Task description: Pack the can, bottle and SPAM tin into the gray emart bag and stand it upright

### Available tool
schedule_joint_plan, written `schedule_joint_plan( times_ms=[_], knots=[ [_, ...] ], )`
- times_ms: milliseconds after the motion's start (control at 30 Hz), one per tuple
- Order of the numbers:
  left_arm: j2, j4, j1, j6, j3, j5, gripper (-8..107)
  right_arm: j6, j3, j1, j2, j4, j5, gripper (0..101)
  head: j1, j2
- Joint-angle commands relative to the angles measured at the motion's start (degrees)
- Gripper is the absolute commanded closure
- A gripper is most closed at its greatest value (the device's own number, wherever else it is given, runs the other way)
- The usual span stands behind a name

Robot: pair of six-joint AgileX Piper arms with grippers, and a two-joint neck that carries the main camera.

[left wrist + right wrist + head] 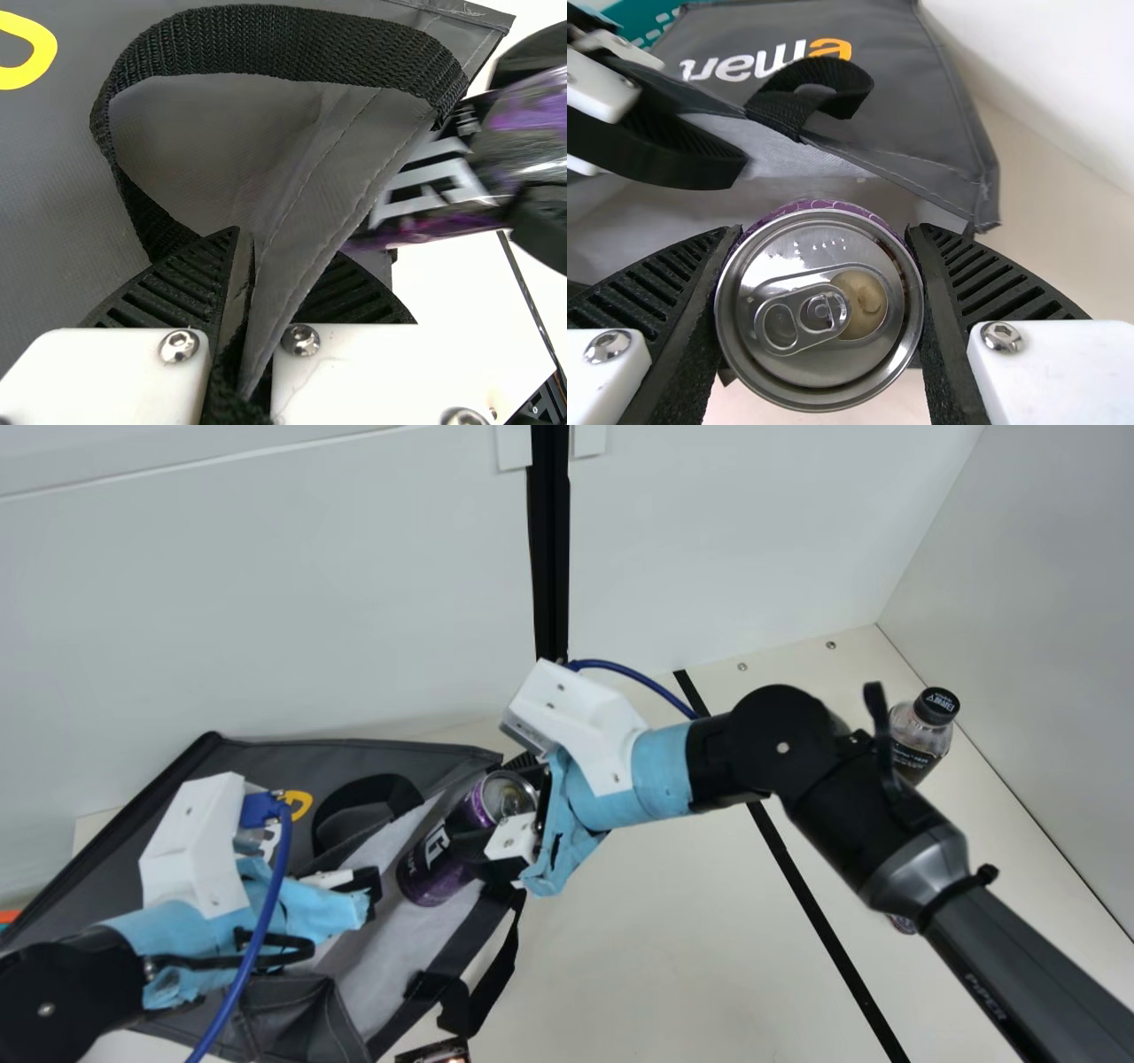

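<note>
Two grippers are at work over the table [673,957], both of them taking hold of something. The left gripper [376,886] has its fingers drawn nearly together, with a fold of gray fabric pinched between them at the mouth of the emart bag [425,757]; a black woven handle [283,40] loops just beside that fold. The right gripper [496,808] has its fingers parted by the width of the purple can [434,868], one ribbed finger pressed to each side near the top. In the right wrist view the can's silver lid [788,257] and pull tab [802,320] sit squarely between them. The can is tilted, its lower end over the pale lining [372,957] in the bag's open mouth. The bag lies flat on its side. Well apart from it, beyond the right arm, stands the bottle [917,740] with its black cap, near the side wall. At the main view's bottom edge, close to the bag, a dark object [434,1052] is cut off; it may be the SPAM tin.
</note>
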Motion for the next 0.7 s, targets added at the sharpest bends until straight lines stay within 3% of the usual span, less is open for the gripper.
schedule_joint_plan(
  times_ms=[0, 667],
  knots=[
    [0.0, 0.0, 0.0, 0.0, 0.0, 0.0, 107, 0.0, 0.3, 0.8, 0.6, 0.1, -1.3, 101, -1.3, 0.0],
    [0.0, 0.0, 0.0, 0.0, 0.0, 0.0, 107, -1.6, 1.4, 8.8, 8.5, 2.4, -10.5, 101, -1.3, 0.0]
  ],
)
